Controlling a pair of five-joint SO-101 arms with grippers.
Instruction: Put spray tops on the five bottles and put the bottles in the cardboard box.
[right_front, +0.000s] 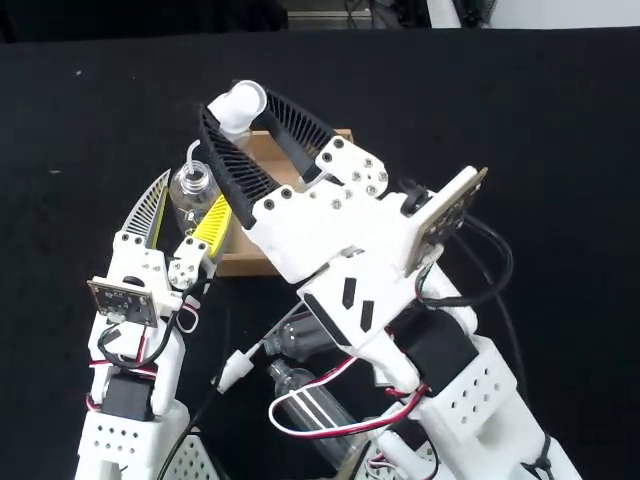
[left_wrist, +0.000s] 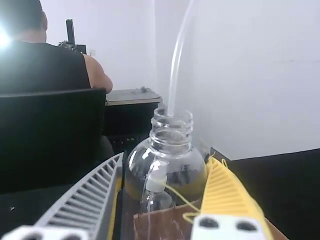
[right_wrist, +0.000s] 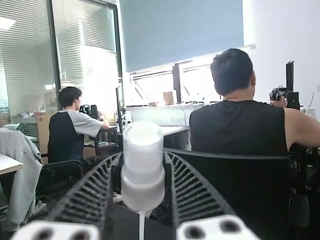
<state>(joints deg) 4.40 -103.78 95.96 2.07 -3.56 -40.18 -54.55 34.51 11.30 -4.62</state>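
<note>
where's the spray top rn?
In the high view the spray top sits clamped in the right gripper, above the cardboard box, its tube dipping into the open bottle that the left gripper holds.
</note>
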